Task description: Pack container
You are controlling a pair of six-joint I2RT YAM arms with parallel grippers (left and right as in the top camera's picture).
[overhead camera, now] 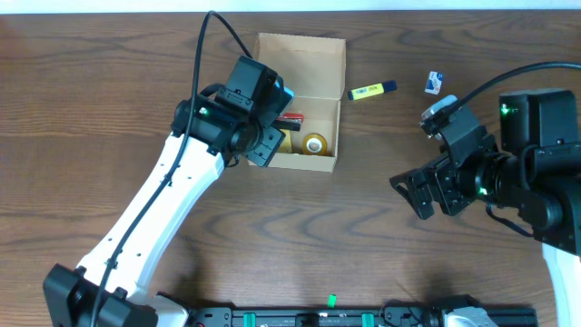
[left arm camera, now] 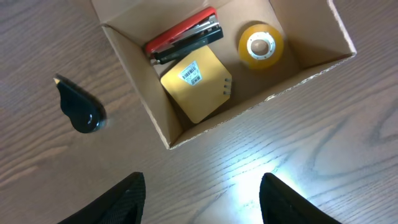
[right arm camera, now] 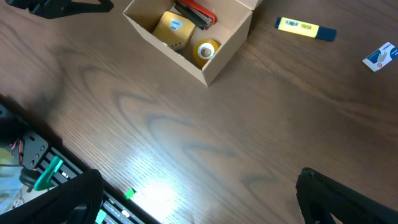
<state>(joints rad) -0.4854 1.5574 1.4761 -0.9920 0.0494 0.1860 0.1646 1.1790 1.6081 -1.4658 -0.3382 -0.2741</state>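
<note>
Left tool (left arm camera: 202, 202) and right tool (right arm camera: 199, 199) gape empty (arm (overhead camera: 172, 186) seemingly hides container (overhead camera: 300, 64) left wall)

Your right wrist view: open container on wood table, loose stationery to its right.

You see the container (right arm camera: 229, 47) near the top, flap up, holding a yellow block (right arm camera: 172, 28), a red-and-black stapler (right arm camera: 196, 14) and a tape roll (right arm camera: 206, 50). The yellow highlighter (right arm camera: 305, 28) lies near it on the table (right arm camera: 186, 124), with a blue-white packet (right arm camera: 379, 56) further right. Your right gripper (right arm camera: 199, 180) has its fingers spread wide and empty.
</note>
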